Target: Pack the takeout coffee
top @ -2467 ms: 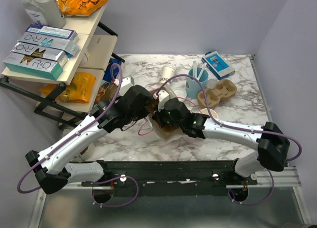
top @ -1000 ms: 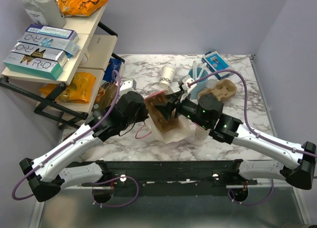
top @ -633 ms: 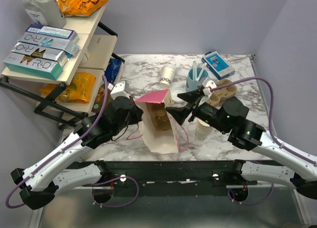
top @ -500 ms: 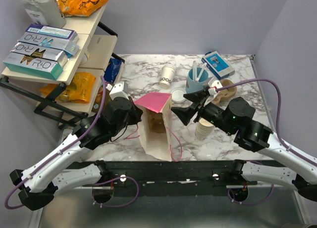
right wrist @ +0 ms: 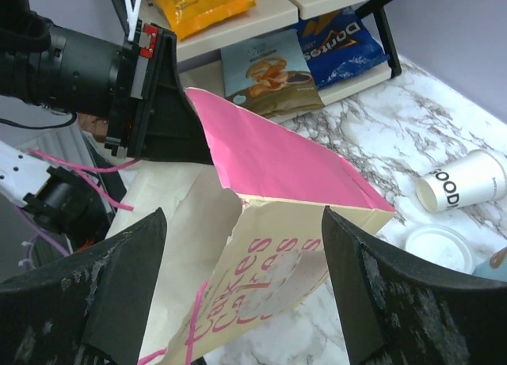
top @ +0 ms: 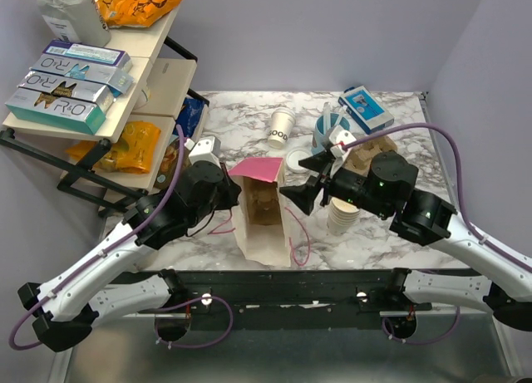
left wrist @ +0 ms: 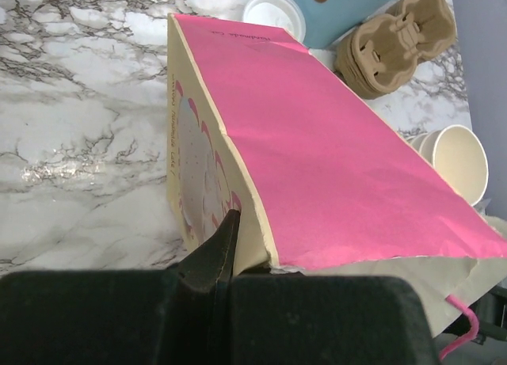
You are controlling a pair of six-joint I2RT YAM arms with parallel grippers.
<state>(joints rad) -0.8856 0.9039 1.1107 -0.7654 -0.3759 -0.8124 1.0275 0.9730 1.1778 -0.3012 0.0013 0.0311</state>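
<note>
My left gripper [left wrist: 228, 242] pinches the paper bag [top: 262, 221] at its left rim. My right gripper [right wrist: 242, 290] stands spread just right of the bag. The takeout coffee [top: 281, 127] lies tipped behind the bag, apparently lidless.

Bare marble tabletop [top: 237, 117] lies open behind the paper bag [top: 262, 225]; a cup stack [top: 341, 218] crowds its right.

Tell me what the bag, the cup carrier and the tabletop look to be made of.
The bag looks like matte cream paper with a pink panel; it holds sharp folds. The cup carrier is likely moulded pulp: dull brown, with soft rounded wells. The tabletop is glossy white with grey veins; whether it is real marble or a laminate, I cannot tell.
</note>
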